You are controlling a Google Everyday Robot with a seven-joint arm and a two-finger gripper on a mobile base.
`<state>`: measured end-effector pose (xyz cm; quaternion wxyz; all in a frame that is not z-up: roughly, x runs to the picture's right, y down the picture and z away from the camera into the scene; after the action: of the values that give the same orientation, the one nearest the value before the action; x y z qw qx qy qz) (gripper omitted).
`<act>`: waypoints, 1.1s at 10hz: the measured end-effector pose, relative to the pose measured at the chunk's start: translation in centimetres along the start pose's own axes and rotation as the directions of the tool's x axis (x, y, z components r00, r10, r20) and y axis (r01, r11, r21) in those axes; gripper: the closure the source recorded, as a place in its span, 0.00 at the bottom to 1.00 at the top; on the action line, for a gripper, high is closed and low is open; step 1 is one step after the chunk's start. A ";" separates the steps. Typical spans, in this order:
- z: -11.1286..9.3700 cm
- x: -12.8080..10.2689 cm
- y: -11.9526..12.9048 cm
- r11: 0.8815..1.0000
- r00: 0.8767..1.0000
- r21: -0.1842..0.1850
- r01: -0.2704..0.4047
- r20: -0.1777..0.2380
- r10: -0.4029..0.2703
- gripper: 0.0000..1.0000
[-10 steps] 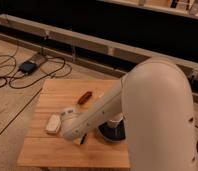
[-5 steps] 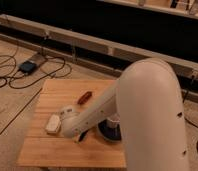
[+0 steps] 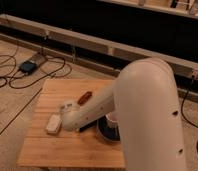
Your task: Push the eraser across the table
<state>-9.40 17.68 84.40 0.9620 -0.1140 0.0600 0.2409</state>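
Observation:
The light-wood slatted table point(image 3: 52, 150) stands in the middle of the camera view. My white arm reaches over it from the right and covers its right half. The gripper point(image 3: 77, 126) is at the arm's low end, down at the tabletop just right of the pale beige block point(image 3: 53, 123), and mostly hidden under the wrist. A small black sliver point(image 3: 85, 129) shows at the arm's lower edge and looks like the eraser, touching or right beside the gripper. Most of it is hidden.
A small red-brown item point(image 3: 83, 97) lies on the table behind the arm. A white cup point(image 3: 112, 119) sits in a dark dish point(image 3: 108, 134) under the arm. Cables and a dark box point(image 3: 28, 66) lie on the floor to the left.
The arm's end and the black sliver have shifted from near the front edge towards the table's middle. The beige block and the red-brown item have not moved.

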 end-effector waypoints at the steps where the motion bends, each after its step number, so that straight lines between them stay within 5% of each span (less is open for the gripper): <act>1: -0.1 -0.9 -0.8 1.000 1.000 0.010 -0.021 0.024 0.021 0.20; 4: -1.3 -2.8 -2.3 0.996 0.992 0.006 -0.090 0.085 0.089 0.20; 6: -2.4 -2.5 -2.0 0.991 0.988 -0.034 -0.129 0.087 0.132 0.20; 9: -3.9 0.8 0.0 0.972 0.981 -0.131 -0.195 -0.019 0.195 0.21; 11: -4.9 2.8 1.3 0.955 0.968 -0.176 -0.241 -0.109 0.224 0.38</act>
<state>-7.88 18.86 78.90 0.9083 -0.2069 0.0925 0.3516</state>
